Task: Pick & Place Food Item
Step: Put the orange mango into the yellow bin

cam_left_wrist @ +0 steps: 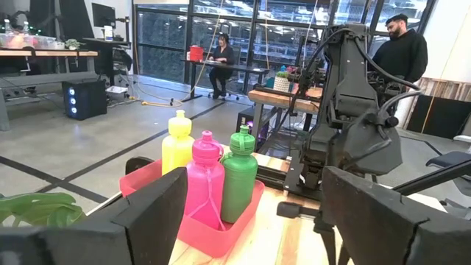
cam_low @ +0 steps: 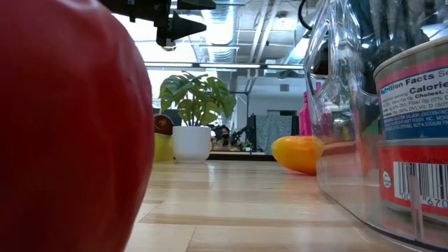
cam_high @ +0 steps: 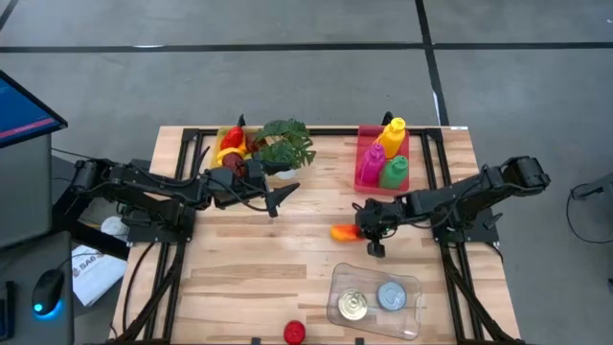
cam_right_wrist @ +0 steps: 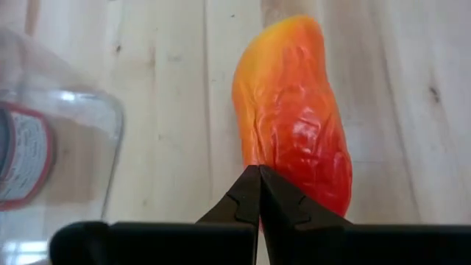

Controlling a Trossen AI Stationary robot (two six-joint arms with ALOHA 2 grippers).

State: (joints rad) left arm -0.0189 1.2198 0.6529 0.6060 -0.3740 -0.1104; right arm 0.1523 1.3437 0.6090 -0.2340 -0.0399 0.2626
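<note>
Orange mango (cam_right_wrist: 294, 125) on worktop (cam_high: 259, 259) beside clear tray (cam_high: 376, 303): right hand (cam_high: 373, 240) pinched empty above it, likely to nudge it away

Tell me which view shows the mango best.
The right wrist view: the mango is large in mid-picture, just beyond the shut right gripper. The high view shows it small beside that gripper; the low view shows it partly behind the clear tray; the left wrist view misses it.
</note>
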